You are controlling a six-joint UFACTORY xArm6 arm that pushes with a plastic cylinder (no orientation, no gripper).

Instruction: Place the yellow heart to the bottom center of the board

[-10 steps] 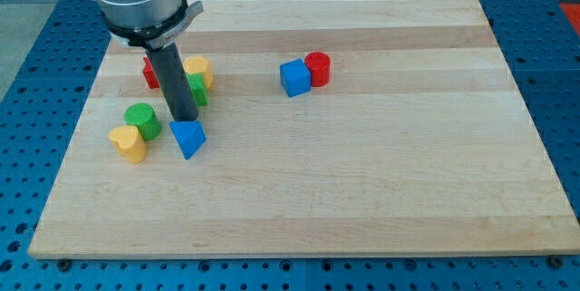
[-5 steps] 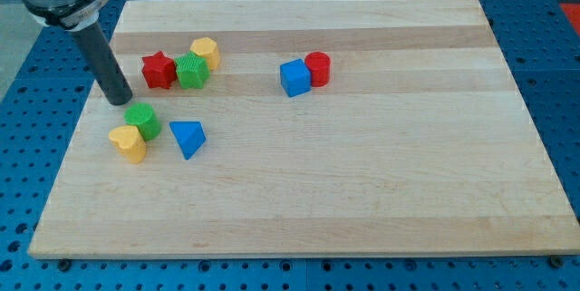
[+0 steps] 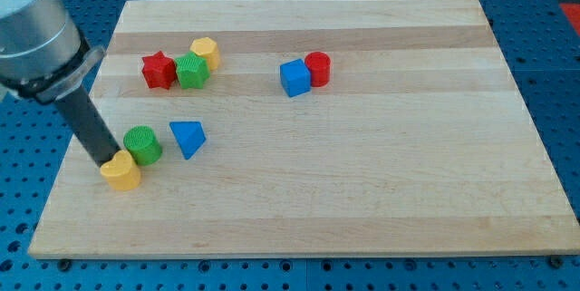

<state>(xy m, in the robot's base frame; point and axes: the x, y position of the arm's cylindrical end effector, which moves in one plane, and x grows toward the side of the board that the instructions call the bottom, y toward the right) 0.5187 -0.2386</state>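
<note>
The yellow heart (image 3: 121, 172) lies near the board's left edge, low on the view's left. My tip (image 3: 100, 160) stands right at its upper left side, touching it. A green cylinder (image 3: 143, 145) sits just up and right of the heart, close against it. A blue triangle (image 3: 188, 137) lies right of the green cylinder.
A red star (image 3: 158, 70), a green block (image 3: 191, 71) and a yellow block (image 3: 206, 52) cluster at the upper left. A blue cube (image 3: 294, 78) and a red cylinder (image 3: 318, 68) touch near the top centre. The wooden board (image 3: 381, 191) lies on a blue perforated table.
My tip moved left from beside the blue triangle, then down to the yellow heart's upper left. The heart has shifted down and slightly left, and the green cylinder moved down a little.
</note>
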